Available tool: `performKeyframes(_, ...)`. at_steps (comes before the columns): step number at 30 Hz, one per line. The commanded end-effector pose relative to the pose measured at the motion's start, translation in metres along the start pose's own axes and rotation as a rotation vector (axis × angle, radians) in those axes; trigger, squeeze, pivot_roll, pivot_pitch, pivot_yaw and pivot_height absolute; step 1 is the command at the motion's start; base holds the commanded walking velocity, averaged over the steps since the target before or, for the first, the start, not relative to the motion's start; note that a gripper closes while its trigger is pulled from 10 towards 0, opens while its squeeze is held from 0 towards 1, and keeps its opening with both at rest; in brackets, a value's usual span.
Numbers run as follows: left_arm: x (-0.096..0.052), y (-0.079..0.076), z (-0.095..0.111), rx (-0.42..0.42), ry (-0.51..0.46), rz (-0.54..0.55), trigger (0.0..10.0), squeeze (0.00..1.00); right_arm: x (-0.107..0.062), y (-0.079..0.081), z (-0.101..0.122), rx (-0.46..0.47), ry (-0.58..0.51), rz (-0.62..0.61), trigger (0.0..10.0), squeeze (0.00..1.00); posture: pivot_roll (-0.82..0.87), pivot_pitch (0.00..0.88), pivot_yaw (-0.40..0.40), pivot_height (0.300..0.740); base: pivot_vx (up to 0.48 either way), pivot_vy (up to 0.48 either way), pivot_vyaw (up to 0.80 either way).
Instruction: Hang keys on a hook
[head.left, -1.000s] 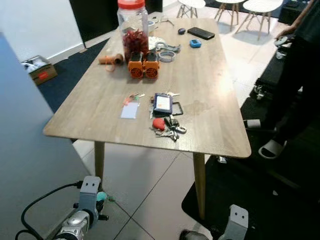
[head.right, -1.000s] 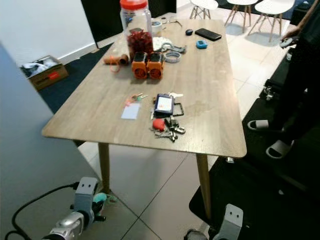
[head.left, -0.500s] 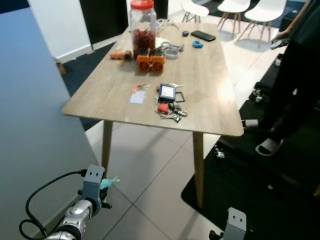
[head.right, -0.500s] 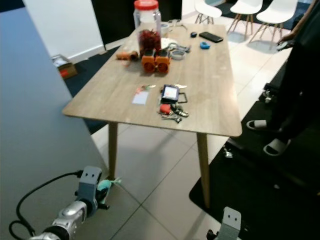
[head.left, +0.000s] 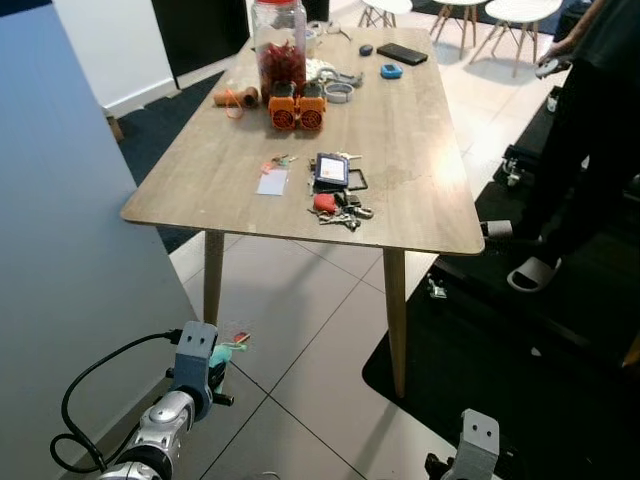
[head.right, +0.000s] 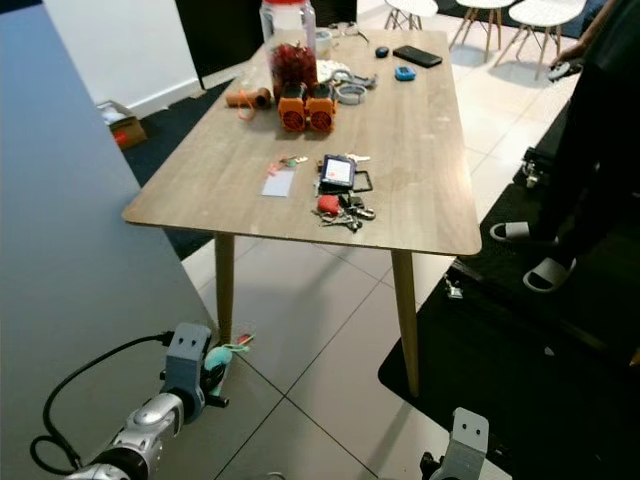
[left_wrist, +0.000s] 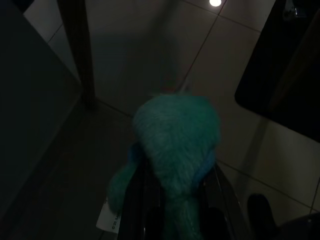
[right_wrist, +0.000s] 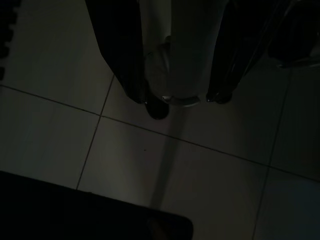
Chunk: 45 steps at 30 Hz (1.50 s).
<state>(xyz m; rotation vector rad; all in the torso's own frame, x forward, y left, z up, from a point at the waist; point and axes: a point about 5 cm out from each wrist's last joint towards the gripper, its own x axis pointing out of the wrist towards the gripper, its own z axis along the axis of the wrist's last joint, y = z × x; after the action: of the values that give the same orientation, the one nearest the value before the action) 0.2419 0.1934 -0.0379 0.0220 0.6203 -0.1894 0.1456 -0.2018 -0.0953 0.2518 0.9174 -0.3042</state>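
Tiled floor (head.left: 300, 330) runs under a long wooden bench (head.left: 420, 140) here, with a grey wall panel (head.left: 60, 250) close on the robot's left and a person (head.left: 590, 120) standing off to the right. Low on the left, the left gripper (head.left: 222, 352) has its jaws closed on a fluffy teal keychain (left_wrist: 175, 140), and that looks like the set of keys meant for the hook; a pink tag pokes out just past it. Another key bunch (head.left: 338, 208) lies on the bench near its front edge, beside a small dark pouch (head.left: 329, 172). No hook can be made out yet, so this step seems to be carrying and searching. To do it well, keep the grip firm on the fob so the ring hangs free below, and steer clear of the bench leg (head.left: 211, 275). The right arm (head.left: 477, 445) hangs idle; whether its jaws are wide or narrow, I cannot tell.
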Motion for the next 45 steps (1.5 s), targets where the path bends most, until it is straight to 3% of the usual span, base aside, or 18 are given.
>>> performKeyframes(1, -0.001, -0.002, -0.004, -0.018, 0.002, -0.001, 10.0, 0.00, 0.000, 0.002, 0.000, -0.028, 0.001, 0.010, 10.0, 0.00, 0.04, 0.042, 0.037, 0.740, 0.000, 0.000, 0.00)
performKeyframes(8, -0.002, -0.004, -0.004, -0.013, -0.004, 0.000, 10.0, 0.00, 0.001, 0.007, 0.002, -0.066, -0.003, 0.046, 10.0, 0.00, 0.04, 0.043, 0.037, 0.740, 0.000, 0.000, 0.22)
performKeyframes(45, 0.001, -0.005, -0.006, -0.005, 0.023, 0.048, 10.0, 0.00, 0.003, 0.013, 0.008, -0.107, -0.011, 0.083, 10.0, 0.00, 0.04, 0.036, 0.033, 0.740, 0.000, 0.000, 0.80)
